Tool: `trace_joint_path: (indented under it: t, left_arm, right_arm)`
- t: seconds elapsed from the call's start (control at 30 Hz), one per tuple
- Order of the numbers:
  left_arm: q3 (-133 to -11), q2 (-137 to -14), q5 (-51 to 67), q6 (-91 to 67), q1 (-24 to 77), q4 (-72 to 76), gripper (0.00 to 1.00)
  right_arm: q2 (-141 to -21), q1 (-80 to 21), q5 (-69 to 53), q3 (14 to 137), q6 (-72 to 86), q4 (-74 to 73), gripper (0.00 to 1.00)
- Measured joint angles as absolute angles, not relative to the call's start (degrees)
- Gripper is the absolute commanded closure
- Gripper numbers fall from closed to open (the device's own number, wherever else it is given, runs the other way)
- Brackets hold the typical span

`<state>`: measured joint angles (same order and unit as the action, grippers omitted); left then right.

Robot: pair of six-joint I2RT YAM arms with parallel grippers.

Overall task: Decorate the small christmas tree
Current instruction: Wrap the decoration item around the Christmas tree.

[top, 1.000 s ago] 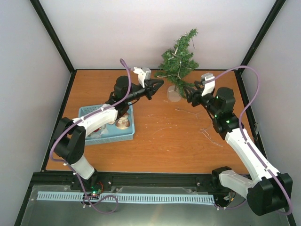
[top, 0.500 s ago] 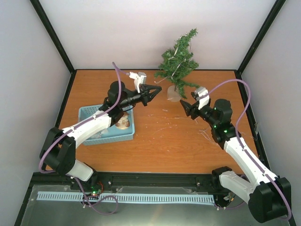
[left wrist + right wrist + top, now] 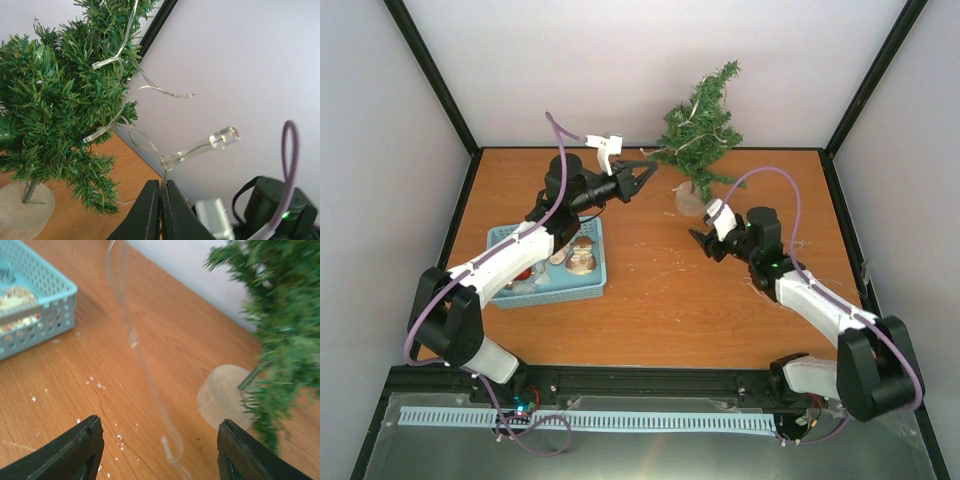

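The small christmas tree point(image 3: 700, 125) stands at the back of the table on a round pale base point(image 3: 688, 203), with a clear string of lights point(image 3: 112, 60) draped in its branches. My left gripper point(image 3: 642, 177) is raised just left of the tree and shut on the light string's wire point(image 3: 167, 172); a clear bulb point(image 3: 225, 136) sticks out above the jaws. My right gripper point(image 3: 700, 240) is open and empty, well above the table in front of the base point(image 3: 225, 395). A loose loop of the string point(image 3: 150, 385) hangs between its fingers.
A light blue basket point(image 3: 595, 285) with ornaments sits at the left of the table and shows in the right wrist view point(image 3: 47, 310). Loose wire and small white crumbs point(image 3: 760, 285) lie on the wood near the right arm. Black frame posts stand at the corners.
My left gripper has risen and moved back left of the tree with the wire. My right gripper has pulled away from the tree, down and towards the table's middle.
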<state>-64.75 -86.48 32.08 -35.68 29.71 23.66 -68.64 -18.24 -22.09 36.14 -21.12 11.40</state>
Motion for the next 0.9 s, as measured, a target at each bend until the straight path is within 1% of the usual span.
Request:
trace_joint_path:
  t: [0.2, 0.67, 0.9]
  left_arm:
    - [-66.98, -86.91, 30.96, -36.80, 29.45, 21.56, 0.99]
    - [-69.10, -86.96, 28.60, -36.82, 28.93, 18.11, 0.99]
    - [-70.32, -86.96, 27.86, -36.71, 28.91, 16.40, 0.99]
  right_arm:
    - [-76.20, -20.69, -19.92, 35.51, -27.22, 14.37, 0.36]
    - [-84.18, -20.73, -6.59, 35.48, -39.44, 13.02, 0.37]
    - [-88.36, -20.73, -2.33, 35.48, -42.92, 16.95, 0.43]
